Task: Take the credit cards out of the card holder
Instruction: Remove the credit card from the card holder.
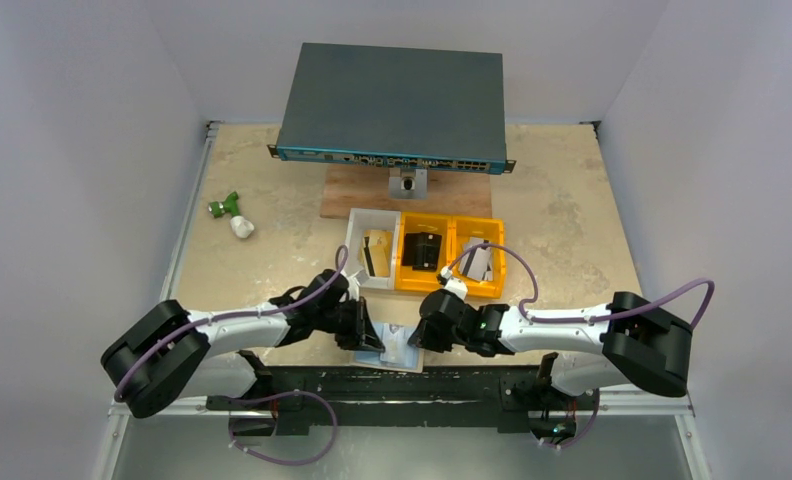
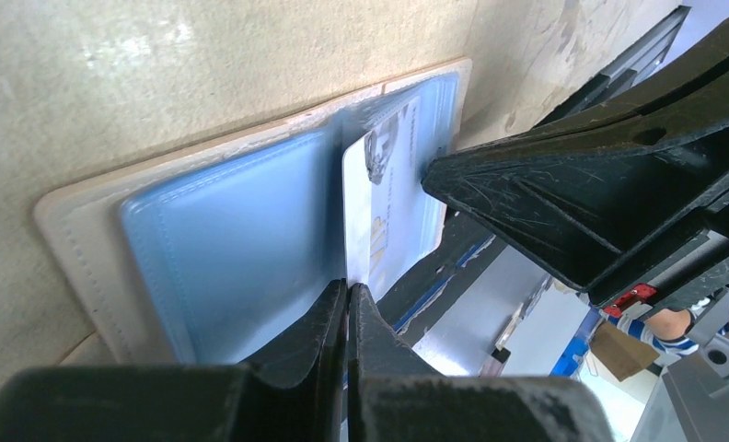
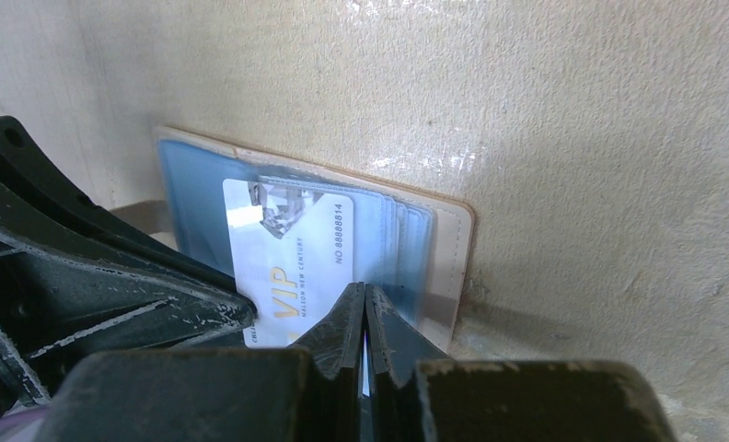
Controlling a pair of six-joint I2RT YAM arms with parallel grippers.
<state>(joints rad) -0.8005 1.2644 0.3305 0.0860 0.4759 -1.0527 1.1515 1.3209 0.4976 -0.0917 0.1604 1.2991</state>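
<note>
The card holder (image 1: 400,347) lies open, pale blue side up, at the table's near edge between both grippers. It shows in the left wrist view (image 2: 232,244) and the right wrist view (image 3: 416,235). A white VIP credit card (image 2: 384,216) sticks partly out of its clear pocket and also shows in the right wrist view (image 3: 287,244). My left gripper (image 1: 370,338) is shut (image 2: 348,287) on that card's edge. My right gripper (image 1: 420,336) is shut (image 3: 365,290), its tips resting on the right part of the holder's pocket panel. More cards seem stacked in the pocket.
A white bin (image 1: 357,248) and two yellow bins (image 1: 404,262) (image 1: 499,262) stand just behind the grippers; the middle one holds a small black block (image 1: 424,250). A network switch (image 1: 392,105) sits on a wooden board (image 1: 352,200) at the back. A green-and-white object (image 1: 230,213) lies far left.
</note>
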